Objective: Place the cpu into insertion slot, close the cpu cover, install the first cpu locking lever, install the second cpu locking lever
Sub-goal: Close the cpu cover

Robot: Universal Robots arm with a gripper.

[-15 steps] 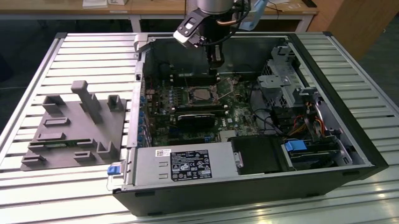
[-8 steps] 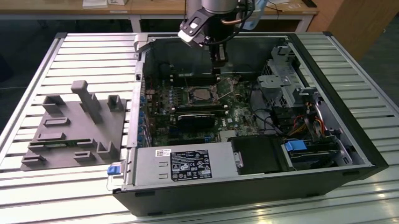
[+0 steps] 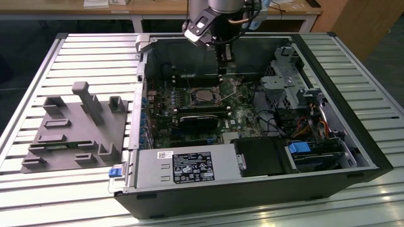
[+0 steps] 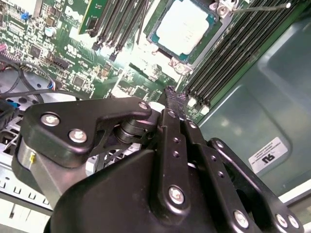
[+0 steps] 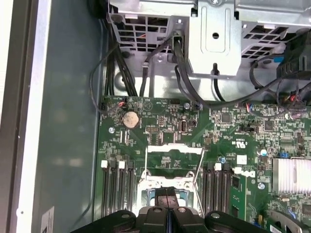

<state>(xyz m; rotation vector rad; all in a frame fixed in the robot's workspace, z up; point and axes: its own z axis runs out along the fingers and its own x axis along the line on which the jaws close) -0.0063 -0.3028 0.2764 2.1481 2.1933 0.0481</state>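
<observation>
An open computer case lies on a slatted metal desk, its silver power supply along the near edge. A grey moulded fixture sits beside it, on the exterior view's left.

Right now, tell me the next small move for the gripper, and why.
Probably ease the gripper toward the open cover to tip it down. The chip already sits in its socket, the cover stands raised beyond it, and the gripper hovers shut and empty close by.
</observation>
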